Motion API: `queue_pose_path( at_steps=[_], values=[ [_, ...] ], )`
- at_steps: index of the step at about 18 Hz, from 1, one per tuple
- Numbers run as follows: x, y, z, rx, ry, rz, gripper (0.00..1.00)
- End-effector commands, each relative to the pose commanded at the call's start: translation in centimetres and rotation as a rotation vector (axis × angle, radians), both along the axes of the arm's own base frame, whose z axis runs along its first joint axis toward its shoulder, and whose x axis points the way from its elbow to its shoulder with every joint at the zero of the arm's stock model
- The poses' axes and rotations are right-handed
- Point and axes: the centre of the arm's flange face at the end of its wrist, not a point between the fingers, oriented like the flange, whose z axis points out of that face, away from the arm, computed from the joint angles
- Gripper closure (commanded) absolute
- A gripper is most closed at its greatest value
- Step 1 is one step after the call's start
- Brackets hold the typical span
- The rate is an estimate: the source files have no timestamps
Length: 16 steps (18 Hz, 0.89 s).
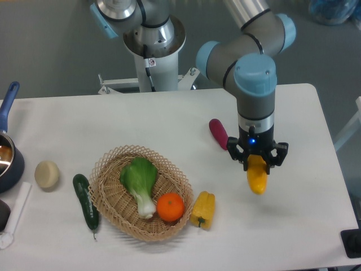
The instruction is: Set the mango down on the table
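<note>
The mango (258,177) is a smooth yellow-orange oval fruit hanging upright from my gripper (258,164). The gripper is shut on its upper end and holds it over the right part of the white table (316,186). A faint shadow lies on the table just right of and below the mango, but it is well above the surface. The arm comes down from the top right.
A wicker basket (110,209) at centre left holds a bok choy (141,180) and an orange (170,206). A yellow bell pepper (203,209) lies beside it. A magenta vegetable (218,133), cucumber (86,200), potato (47,174) and blue pot (8,161) also lie here.
</note>
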Motion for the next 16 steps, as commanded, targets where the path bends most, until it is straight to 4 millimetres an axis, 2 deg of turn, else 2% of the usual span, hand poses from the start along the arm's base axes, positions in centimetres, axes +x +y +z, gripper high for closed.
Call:
queue_pose_path(
  at_steps=[3,5,8,11,16],
  values=[
    [-2.5,1.4,-1.9,0.035,-0.019,0.144,0.59],
    [-3.8,2.2,-3.2,0.031,-0.024,0.143,0.59],
    [-5.6,3.0,-4.2,0.039,-0.026,0.142,0.59],
    [-6.0,3.2,-6.8,0.014,-0.050,0.124,0.59],
    [-6.0,3.4,-8.3,0.001,-0.067,0.117,0.59]
  ],
)
